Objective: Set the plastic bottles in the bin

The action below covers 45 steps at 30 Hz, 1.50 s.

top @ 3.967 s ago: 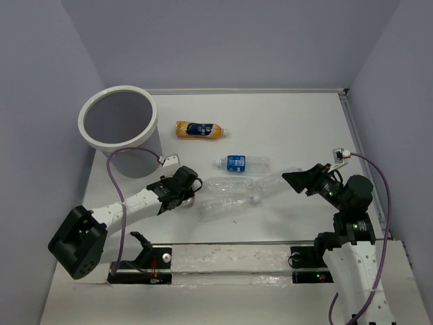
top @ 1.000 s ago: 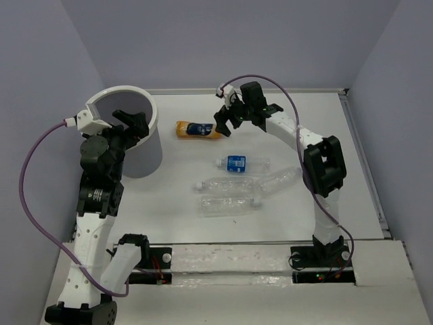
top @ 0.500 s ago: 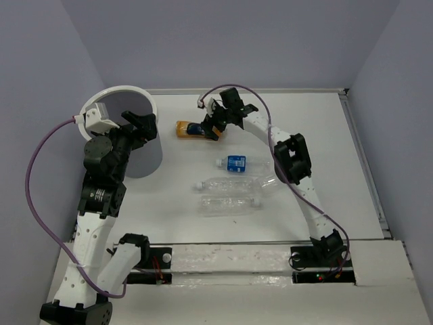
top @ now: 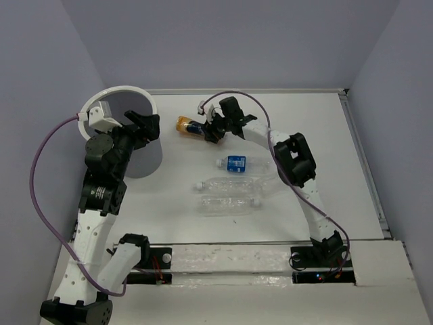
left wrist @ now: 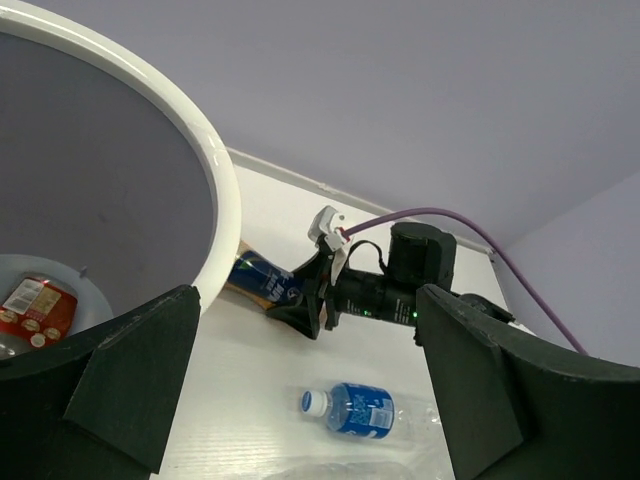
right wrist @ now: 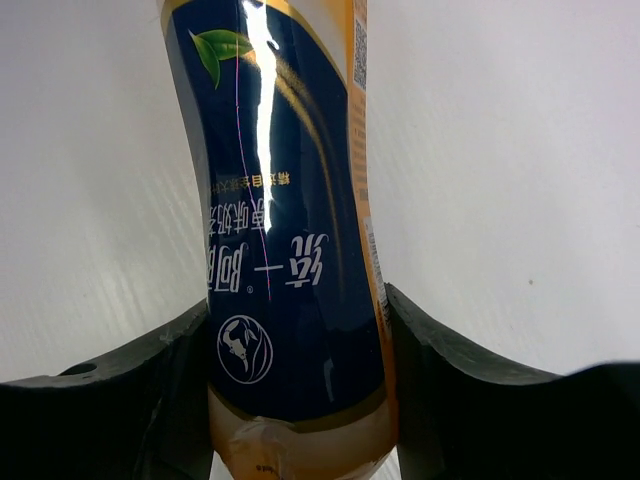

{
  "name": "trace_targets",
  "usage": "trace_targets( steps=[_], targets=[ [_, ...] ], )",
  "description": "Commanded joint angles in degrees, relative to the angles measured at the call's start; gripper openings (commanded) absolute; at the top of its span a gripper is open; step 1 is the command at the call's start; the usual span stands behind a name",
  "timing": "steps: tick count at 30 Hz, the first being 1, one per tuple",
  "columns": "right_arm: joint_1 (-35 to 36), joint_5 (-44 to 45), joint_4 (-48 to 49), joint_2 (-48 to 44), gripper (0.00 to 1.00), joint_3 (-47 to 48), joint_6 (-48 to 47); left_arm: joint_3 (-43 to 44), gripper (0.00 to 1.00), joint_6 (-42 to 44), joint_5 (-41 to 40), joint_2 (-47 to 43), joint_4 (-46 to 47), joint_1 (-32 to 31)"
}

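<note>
The orange bottle (top: pixel 185 126) with a dark blue label (right wrist: pixel 285 230) lies near the back of the table, right of the bin (top: pixel 90 107). My right gripper (top: pixel 210 130) is shut on it; in the right wrist view both fingers (right wrist: pixel 165 375) press its sides. My left gripper (top: pixel 147 126) hangs open and empty over the bin's right rim (left wrist: pixel 218 200). A blue-labelled bottle (top: pixel 237 162) and three clear bottles (top: pixel 233 184) (top: pixel 226 204) lie mid-table. The left wrist view shows the orange bottle (left wrist: pixel 258 277), the right gripper (left wrist: pixel 318 300) and the blue-labelled bottle (left wrist: pixel 360 410).
A red-labelled item (left wrist: pixel 35 305) lies at the bottom of the bin. Purple cables (top: pixel 40 169) loop off both arms. Lilac walls close the table at the back and on both sides.
My right gripper has come down over the orange bottle and closed on it. The left gripper has risen over the bin's rim and opened wider.
</note>
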State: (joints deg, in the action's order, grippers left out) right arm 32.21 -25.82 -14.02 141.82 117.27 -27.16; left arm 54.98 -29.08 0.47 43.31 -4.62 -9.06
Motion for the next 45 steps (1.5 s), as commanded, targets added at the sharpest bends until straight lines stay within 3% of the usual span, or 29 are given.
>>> trace_targets(
  steps=[1,7,14,19,28,31,35,36,38,40,45],
  targets=[
    [0.05,3.32,17.08,-14.42,0.5,-7.21,5.26,3.29,0.99,-2.12,5.67,0.99,0.58,-0.52],
    [0.58,2.01,26.93,-32.63,0.5,-23.38,13.42,5.84,0.99,-4.58,11.3,3.27,0.49,-1.84],
    [5.05,-1.16,33.15,-50.56,0.52,-42.08,28.72,6.19,0.99,-7.65,12.19,7.13,2.16,-9.38],
    [10.41,0.94,38.97,-57.43,0.53,-51.78,38.04,5.76,0.99,-8.71,11.22,8.99,6.62,-14.49],
    [14.99,1.04,45.39,-65.7,0.53,-62.51,44.29,0.66,0.99,-9.24,5.6,7.49,11.03,-19.5],
    [16.13,1.3,47.85,-67.46,0.53,-64.1,45.35,0.65,0.93,-8.98,4.55,8.02,10.78,-19.68],
    [16.13,1.13,48.47,-68.17,0.58,-65.15,46.84,1.27,0.62,-8.1,1.82,7.93,10.6,-20.03],
    [16.13,1.21,48.47,-68.17,0.62,-65.42,46.93,1.44,0.47,-7.84,0.34,7.76,10.6,-20.03],
    [16.13,2.17,47.86,-68.52,0.71,-66.2,47.54,1.88,0.36,-6.96,-1.86,7.49,10.51,-20.12],
    [16.13,2.79,47.25,-69.22,0.86,-67.0,48.25,2.85,0.35,-5.99,-3.71,7.67,9.9,-20.12],
    [16.13,5.6,45.93,-74.66,0.96,-72.09,50.97,10.4,0.34,-1.25,-12.14,9.25,4.8,-20.03]
  ],
)
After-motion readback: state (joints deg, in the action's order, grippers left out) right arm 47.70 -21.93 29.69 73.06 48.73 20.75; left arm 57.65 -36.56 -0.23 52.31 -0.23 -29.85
